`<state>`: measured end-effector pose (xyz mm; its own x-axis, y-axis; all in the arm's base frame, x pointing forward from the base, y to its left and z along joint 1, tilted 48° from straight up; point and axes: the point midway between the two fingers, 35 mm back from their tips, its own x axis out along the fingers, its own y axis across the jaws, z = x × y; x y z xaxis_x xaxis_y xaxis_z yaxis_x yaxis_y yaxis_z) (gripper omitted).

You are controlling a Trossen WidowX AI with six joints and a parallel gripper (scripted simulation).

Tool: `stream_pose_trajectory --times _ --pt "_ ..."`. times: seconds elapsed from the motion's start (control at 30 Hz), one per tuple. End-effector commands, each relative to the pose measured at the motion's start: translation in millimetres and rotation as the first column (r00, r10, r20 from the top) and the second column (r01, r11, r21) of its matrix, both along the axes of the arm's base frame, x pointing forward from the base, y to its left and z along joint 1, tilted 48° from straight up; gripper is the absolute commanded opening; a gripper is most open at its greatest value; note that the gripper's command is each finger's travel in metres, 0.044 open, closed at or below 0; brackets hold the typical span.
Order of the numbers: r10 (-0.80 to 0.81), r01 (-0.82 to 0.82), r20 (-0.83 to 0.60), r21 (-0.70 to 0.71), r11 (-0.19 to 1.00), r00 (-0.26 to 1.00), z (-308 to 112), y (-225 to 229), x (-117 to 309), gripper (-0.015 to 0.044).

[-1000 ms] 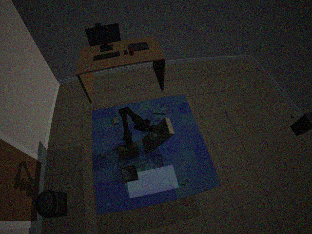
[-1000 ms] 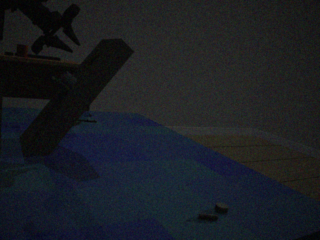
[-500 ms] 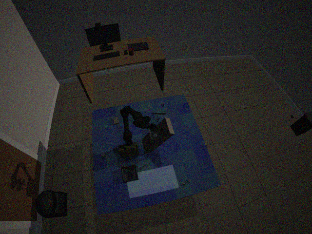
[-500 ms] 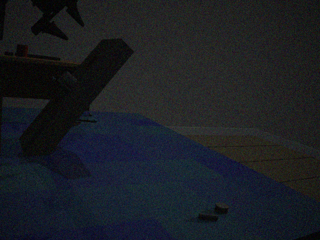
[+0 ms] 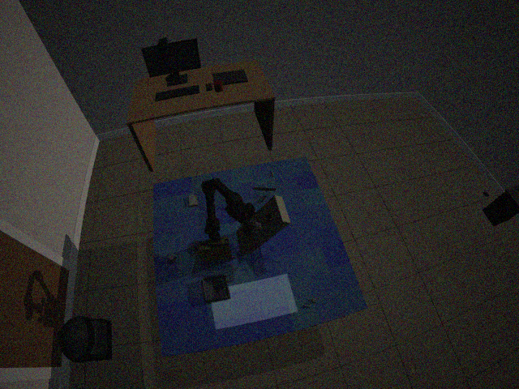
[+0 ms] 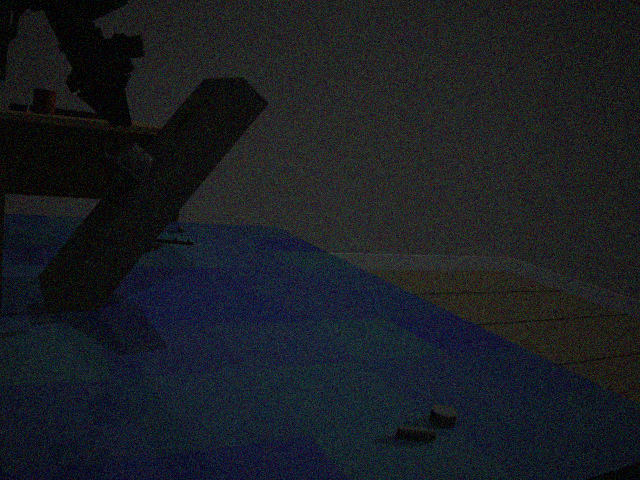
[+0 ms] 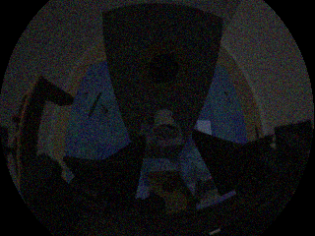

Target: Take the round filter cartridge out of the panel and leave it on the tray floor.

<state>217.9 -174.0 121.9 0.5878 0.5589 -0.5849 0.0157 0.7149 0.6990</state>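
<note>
The service panel (image 5: 268, 224) (image 6: 170, 170) (image 7: 162, 34) is a dark slab standing tilted on the mat. The round cartridge (image 5: 255, 225) (image 6: 135, 161) (image 7: 165, 132) shows as a greyish round piece at the panel's face and appears to stand out from it; its slots are too dark to tell. My gripper (image 5: 251, 219) (image 6: 125, 129) (image 7: 169, 136) is open close to the panel, with one finger on each side of the cartridge in the wrist view. Contact cannot be made out. The tray (image 5: 204, 292) is a dark square box beside the arm's base.
A pale rectangle (image 5: 259, 301) lies beside the tray. A thin dark rod (image 5: 264, 189) (image 6: 175, 241) lies behind the panel. A light block (image 5: 192, 200) lies at the mat's back left. Two small blocks (image 6: 443, 416) (image 6: 415, 434) lie in the foreground of the exterior view. A desk (image 5: 201, 102) stands beyond the mat.
</note>
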Motion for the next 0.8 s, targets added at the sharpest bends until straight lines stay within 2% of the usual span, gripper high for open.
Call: stream_pose_trajectory --times 0.0,0.77 --pt "-0.019 0.023 -0.074 0.057 0.998 0.997 -6 7 -4 0.0305" --pt "-0.020 0.024 -0.074 0.055 0.998 0.997 -28 27 17 0.0305"
